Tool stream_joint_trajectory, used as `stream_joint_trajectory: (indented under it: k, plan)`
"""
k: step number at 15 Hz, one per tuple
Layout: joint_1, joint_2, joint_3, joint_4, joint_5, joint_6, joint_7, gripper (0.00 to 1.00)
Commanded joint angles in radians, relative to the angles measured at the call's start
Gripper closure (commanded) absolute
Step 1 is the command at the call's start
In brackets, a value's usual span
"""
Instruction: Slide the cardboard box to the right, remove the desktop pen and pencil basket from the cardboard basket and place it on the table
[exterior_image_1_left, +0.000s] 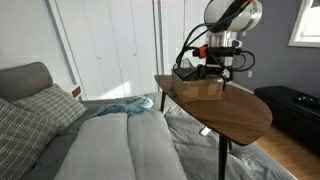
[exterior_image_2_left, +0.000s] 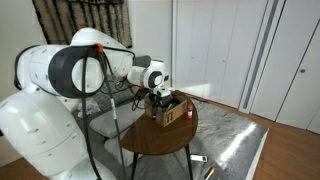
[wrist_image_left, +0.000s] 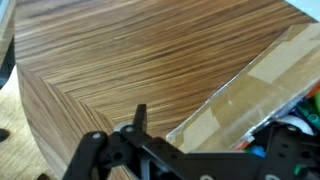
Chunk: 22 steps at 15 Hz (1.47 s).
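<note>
1. Where an exterior view looks across a grey couch (exterior_image_1_left: 60, 130), the table (exterior_image_1_left: 240, 115) stands at 3 o'clock in the picture, with a rounded wooden top on a thin black leg. The cardboard box (exterior_image_1_left: 196, 89) sits on the 10 o'clock end of the tabletop, close to the edge. The robot arm (exterior_image_1_left: 232, 14) comes down from 12 o'clock, and its claw (exterior_image_1_left: 207, 68) hangs just over the box's open top. Dark shapes rise at the box's rim, at 9 o'clock from the claw. The desktop pen and pencil basket cannot be told apart from them. The claw is spread open. A pale blue cloth (exterior_image_1_left: 122, 105) lies on the couch, at 9 o'clock from the table.

2. In an exterior view where the bulky white arm (exterior_image_2_left: 60, 90) fills the 9 o'clock half, the cardboard box (exterior_image_2_left: 171, 113) sits at the 12 o'clock edge of the tabletop (exterior_image_2_left: 160, 138). The claw (exterior_image_2_left: 160, 96) is low over the box's 10 o'clock corner. It is spread open. White closet doors (exterior_image_2_left: 250, 50) stand at 2 o'clock.

3. In the wrist view, striped wood grain (wrist_image_left: 110, 60) fills most of the picture. The box's wall (wrist_image_left: 250, 85), crossed by a strip of clear tape (wrist_image_left: 225, 105), runs from 5 o'clock up to 2 o'clock. Colourful items (wrist_image_left: 312, 95) show inside it at 3 o'clock. The claw's black linkage lies at 6 o'clock, with one finger (wrist_image_left: 140, 118) pointing up. The claw is spread open.
</note>
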Motion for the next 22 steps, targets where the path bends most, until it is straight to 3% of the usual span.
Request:
stream_joint_trajectory:
  k: [1, 10, 22]
  plan:
    - [0.008, -0.091, 0.016, -0.063, -0.040, -0.106, -0.029, 0.00]
    - [-0.006, -0.183, 0.037, -0.160, -0.090, -0.283, -0.097, 0.00]
    - [-0.005, -0.295, 0.052, -0.338, -0.080, -0.367, -0.092, 0.00]
